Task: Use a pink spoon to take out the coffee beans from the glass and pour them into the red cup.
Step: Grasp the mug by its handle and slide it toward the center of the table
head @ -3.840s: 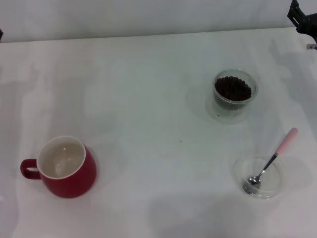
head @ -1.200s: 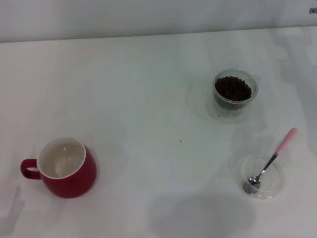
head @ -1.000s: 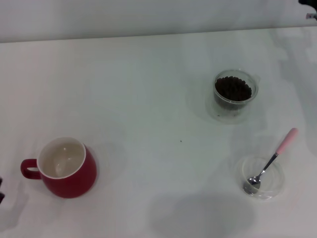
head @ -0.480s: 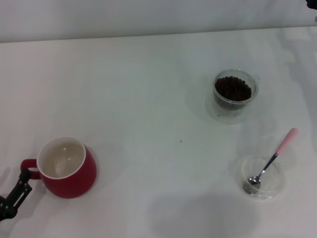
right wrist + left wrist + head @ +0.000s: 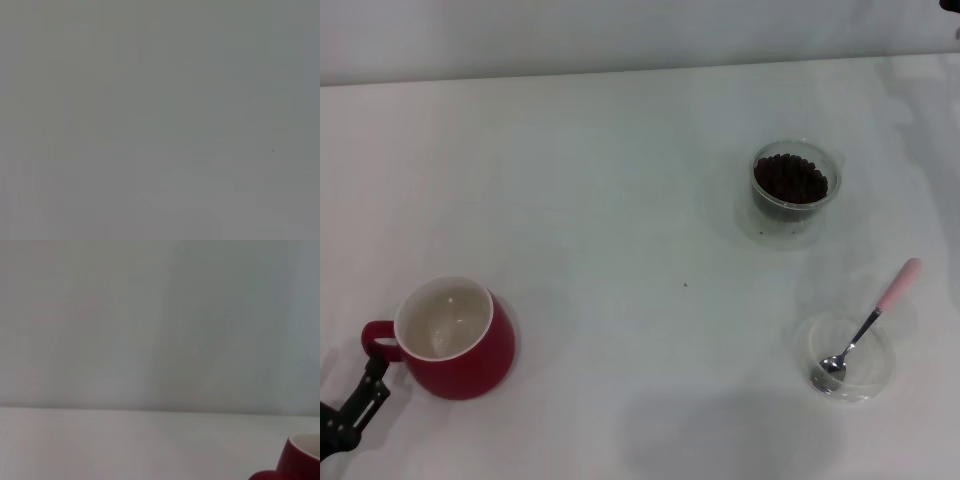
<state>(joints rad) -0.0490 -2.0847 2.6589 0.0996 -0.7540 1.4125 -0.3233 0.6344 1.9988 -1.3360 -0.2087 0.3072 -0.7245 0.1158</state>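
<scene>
The red cup (image 5: 455,338) stands at the near left, cream inside, with nothing in it, handle toward the left edge; its rim and handle also show in the left wrist view (image 5: 300,460). My left gripper (image 5: 360,392) shows as a black link just below the handle, at the bottom left corner. The glass (image 5: 792,190) with the coffee beans (image 5: 790,178) stands at the far right. The pink spoon (image 5: 870,322) lies with its bowl in a flat clear dish (image 5: 847,358), handle pointing up and away. Only a dark sliver of my right gripper (image 5: 957,30) shows at the top right edge.
The white table (image 5: 640,230) runs to a pale wall at the back. The right wrist view shows only plain grey.
My left gripper has come into view at the bottom left and now sits just below the cup's handle. The cup, glass and spoon have not moved.
</scene>
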